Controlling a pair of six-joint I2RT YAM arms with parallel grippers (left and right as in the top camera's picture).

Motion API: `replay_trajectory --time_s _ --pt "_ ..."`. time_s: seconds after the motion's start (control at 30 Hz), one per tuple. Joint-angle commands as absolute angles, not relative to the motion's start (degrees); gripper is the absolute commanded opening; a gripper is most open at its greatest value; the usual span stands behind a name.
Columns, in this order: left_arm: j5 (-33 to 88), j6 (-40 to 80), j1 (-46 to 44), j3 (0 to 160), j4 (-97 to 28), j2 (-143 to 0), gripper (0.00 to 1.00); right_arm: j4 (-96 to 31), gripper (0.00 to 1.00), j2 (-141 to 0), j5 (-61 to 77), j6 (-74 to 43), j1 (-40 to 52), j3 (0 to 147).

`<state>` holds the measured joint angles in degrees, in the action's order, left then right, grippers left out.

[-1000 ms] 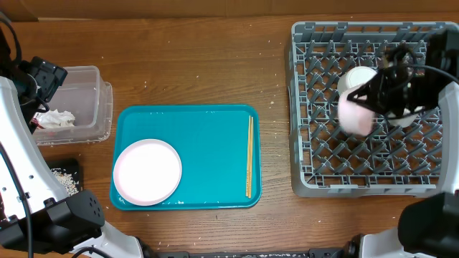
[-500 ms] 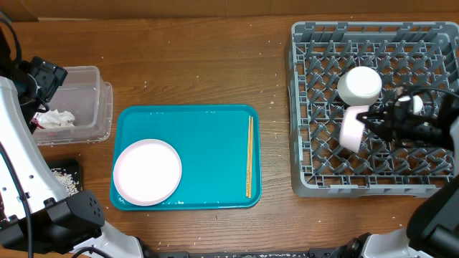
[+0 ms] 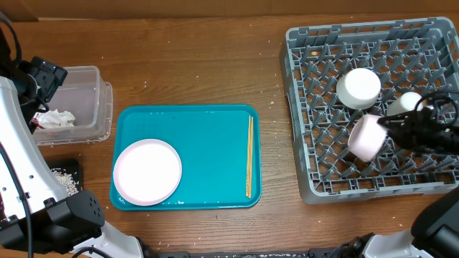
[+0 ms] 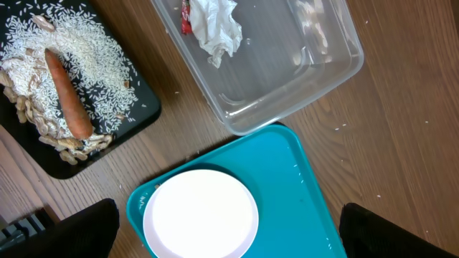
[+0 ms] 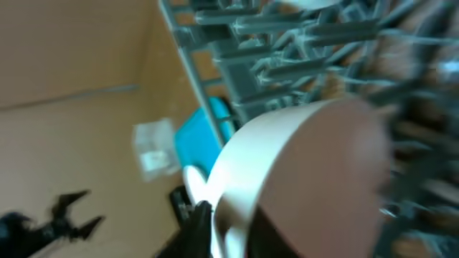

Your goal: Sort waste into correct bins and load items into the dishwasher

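The bowl (image 3: 364,137) has shifted across the dish rack (image 3: 297,107), tilted; my right gripper's (image 3: 388,129) hold is unclear, so releasing may topple it.

Top-down overhead, close wrist views, shared teal tray (image 3: 208,154)

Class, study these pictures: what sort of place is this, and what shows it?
Likely a dish-clearing test bench: a square grey plastic dish rack, a teal rectangular serving tray, a clear plastic waste tub.
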<state>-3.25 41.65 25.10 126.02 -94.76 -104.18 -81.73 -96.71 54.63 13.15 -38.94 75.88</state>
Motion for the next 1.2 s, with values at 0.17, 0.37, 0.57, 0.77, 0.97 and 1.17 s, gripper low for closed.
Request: replay_trajectory --time_s 0.17,0.37,0.57,0.77,0.97,1.17 --pt "-4.0 42.0 24.8 126.1 -94.9 -104.4 1.0 -83.7 0.51 -96.6 26.8 -5.8 -39.2 89.3" --pt "-4.0 42.0 24.8 126.1 -94.9 -104.4 1.0 -87.4 0.51 -94.9 21.4 -10.1 -39.2 96.0" --pt "-4.0 42.0 24.8 126.1 -94.9 -104.4 1.0 -90.0 0.5 -88.1 21.9 -10.1 -35.6 99.9" --pt "-4.0 42.0 24.8 126.1 -94.9 -104.4 1.0 -86.6 0.51 -80.3 27.8 -10.1 -18.5 99.8" --pt "-4.0 42.0 24.8 126.1 -94.9 -104.4 1.0 -75.6 0.58 -82.5 22.9 -18.6 8.3 98.0" --pt "-4.0 42.0 24.8 126.1 -94.9 -104.4 1.0 -70.9 0.63 -93.7 6.9 -27.5 27.0 97.4"
